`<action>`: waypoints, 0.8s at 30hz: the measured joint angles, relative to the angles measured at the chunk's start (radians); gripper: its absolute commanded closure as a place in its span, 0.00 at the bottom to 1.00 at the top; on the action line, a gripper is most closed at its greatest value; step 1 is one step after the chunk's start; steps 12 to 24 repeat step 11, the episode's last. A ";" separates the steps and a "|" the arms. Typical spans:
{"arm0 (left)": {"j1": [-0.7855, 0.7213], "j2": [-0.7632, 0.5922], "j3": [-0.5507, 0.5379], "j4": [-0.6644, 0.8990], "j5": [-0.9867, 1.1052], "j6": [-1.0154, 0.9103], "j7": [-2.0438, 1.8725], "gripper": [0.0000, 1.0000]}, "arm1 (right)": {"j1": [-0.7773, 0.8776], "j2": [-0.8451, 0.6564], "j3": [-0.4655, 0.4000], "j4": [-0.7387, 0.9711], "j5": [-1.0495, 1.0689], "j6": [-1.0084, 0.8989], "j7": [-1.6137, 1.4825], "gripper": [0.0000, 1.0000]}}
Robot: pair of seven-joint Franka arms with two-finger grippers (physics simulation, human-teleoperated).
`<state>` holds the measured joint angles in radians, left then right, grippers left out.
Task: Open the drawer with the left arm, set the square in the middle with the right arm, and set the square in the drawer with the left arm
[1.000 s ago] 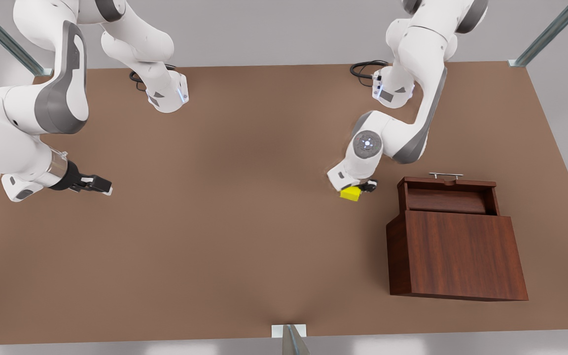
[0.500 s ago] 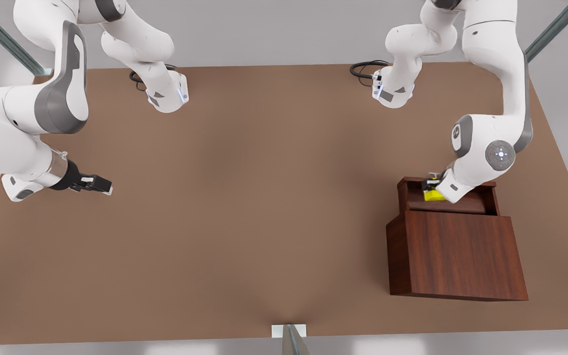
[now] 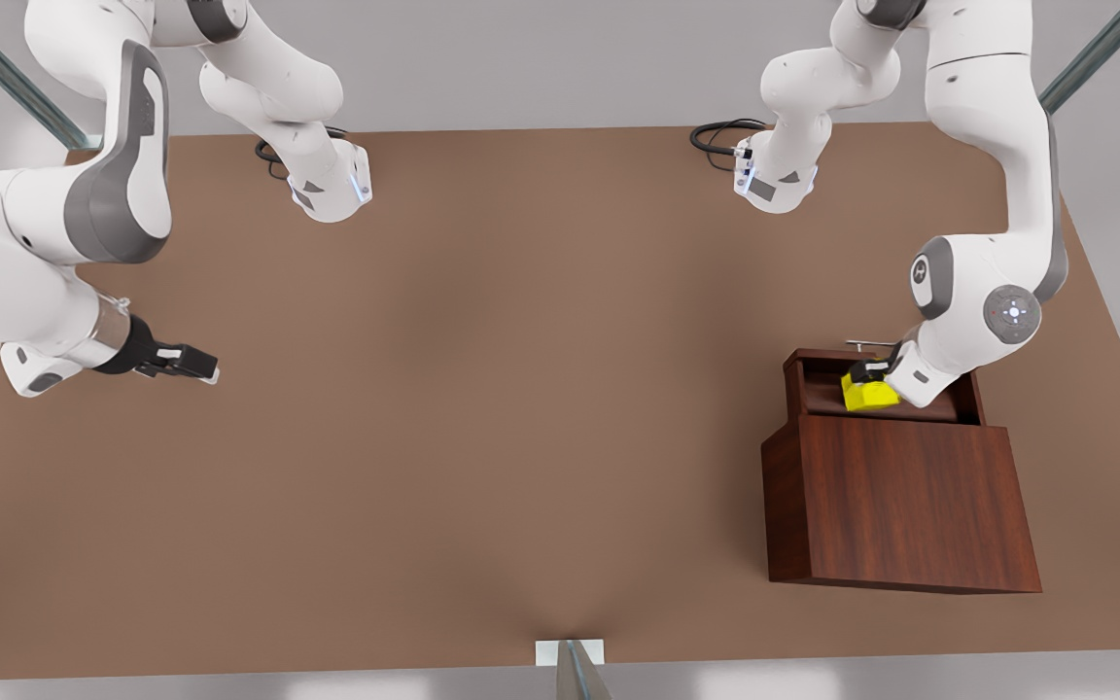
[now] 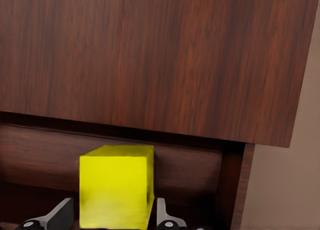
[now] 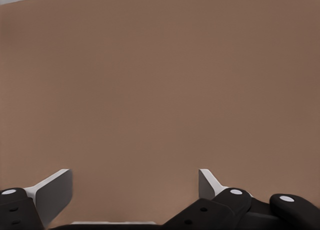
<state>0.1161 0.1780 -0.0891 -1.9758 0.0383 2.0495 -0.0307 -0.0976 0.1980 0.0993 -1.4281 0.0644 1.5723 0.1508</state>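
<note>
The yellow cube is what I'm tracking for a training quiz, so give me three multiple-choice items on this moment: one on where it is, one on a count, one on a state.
1. Where is the yellow cube?
A. On the bare tabletop
B. Over the open drawer
C. On top of the cabinet

2. How many yellow cubes are there?
A. One
B. Two
C. Three

3. What state is the right tool in?
A. Shut on the cube
B. Shut, empty
C. Open, empty

Answers:
1. B: the front view shows the cube inside the drawer's outline, between the fingers of the left tool.
2. A: a single cube appears in the front and left wrist views.
3. C: the right wrist view shows its fingers spread over the brown tabletop, nothing between them.
</note>
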 measured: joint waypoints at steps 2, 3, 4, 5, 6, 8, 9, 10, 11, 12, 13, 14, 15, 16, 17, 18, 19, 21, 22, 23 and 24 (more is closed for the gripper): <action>0.001 -0.006 0.000 0.027 0.001 -0.026 -0.009 0.00 | 0.000 0.000 -0.001 0.000 0.001 0.000 -0.003 0.00; 0.006 -0.013 -0.019 0.121 0.003 -0.161 -0.013 0.00 | -0.001 0.000 -0.001 0.000 0.002 0.000 -0.004 0.00; 0.003 -0.005 -0.094 0.256 0.004 -0.324 -0.009 0.00 | 0.000 0.000 -0.001 0.000 0.002 0.000 -0.004 0.00; -0.082 0.001 -0.121 0.352 0.005 -0.392 -0.005 0.00 | 0.000 0.000 -0.001 0.001 0.002 0.000 -0.005 0.00; -0.175 -0.004 -0.115 0.420 0.014 -0.428 -0.003 0.00 | -0.001 -0.003 -0.001 0.000 0.002 -0.001 -0.005 0.00; -0.210 0.006 -0.113 0.487 0.039 -0.501 -0.013 0.00 | -0.003 -0.004 -0.001 0.000 0.003 -0.002 -0.005 0.00; -0.204 0.016 -0.117 0.488 0.046 -0.506 -0.015 0.00 | -0.001 -0.003 -0.001 0.003 0.003 0.001 -0.005 0.00; -0.206 0.017 -0.118 0.488 0.051 -0.506 -0.015 0.00 | 0.002 0.000 -0.001 0.002 0.003 0.002 -0.005 0.00; -0.208 0.017 -0.118 0.488 0.056 -0.506 -0.015 0.00 | 0.001 0.000 -0.001 0.002 0.003 0.002 -0.004 0.00; -0.208 0.017 -0.118 0.488 0.056 -0.506 -0.015 0.00 | 0.001 0.000 -0.001 0.002 0.003 0.002 -0.004 0.00; -0.208 0.017 -0.118 0.488 0.056 -0.506 -0.015 0.00 | 0.001 0.000 -0.001 0.002 0.003 0.002 -0.004 0.00; -0.208 0.017 -0.118 0.488 0.056 -0.506 -0.015 0.00 | 0.001 0.000 -0.001 0.002 0.003 0.002 -0.004 0.00; -0.208 0.017 -0.118 0.488 0.056 -0.506 -0.015 0.00 | 0.001 0.000 -0.001 0.002 0.003 0.002 -0.004 0.00; -0.208 0.017 -0.118 0.488 0.056 -0.506 -0.015 0.00 | 0.001 0.000 -0.001 0.002 0.003 0.002 -0.004 0.00; -0.208 0.017 -0.118 0.488 0.056 -0.506 -0.015 0.00 | 0.001 0.000 -0.001 0.002 0.003 0.002 -0.004 0.00; -0.208 0.017 -0.118 0.488 0.056 -0.506 -0.015 0.00 | 0.001 0.000 -0.001 0.002 0.003 0.002 -0.004 0.00; -0.208 0.017 -0.118 0.488 0.056 -0.506 -0.015 0.00 | 0.001 0.000 -0.001 0.002 0.003 0.002 -0.004 0.00; -0.208 0.017 -0.118 0.488 0.056 -0.506 -0.015 0.00 | 0.001 0.000 -0.001 0.002 0.003 0.002 -0.004 0.00; -0.208 0.017 -0.118 0.488 0.056 -0.506 -0.015 0.00 | 0.001 0.000 -0.001 0.002 0.003 0.002 -0.004 0.00; -0.208 0.017 -0.118 0.488 0.056 -0.506 -0.015 0.00 | 0.001 0.000 -0.001 0.002 0.003 0.002 -0.004 0.00; -0.208 0.017 -0.118 0.488 0.056 -0.506 -0.015 0.00 | 0.001 0.000 -0.001 0.002 0.003 0.002 -0.004 0.00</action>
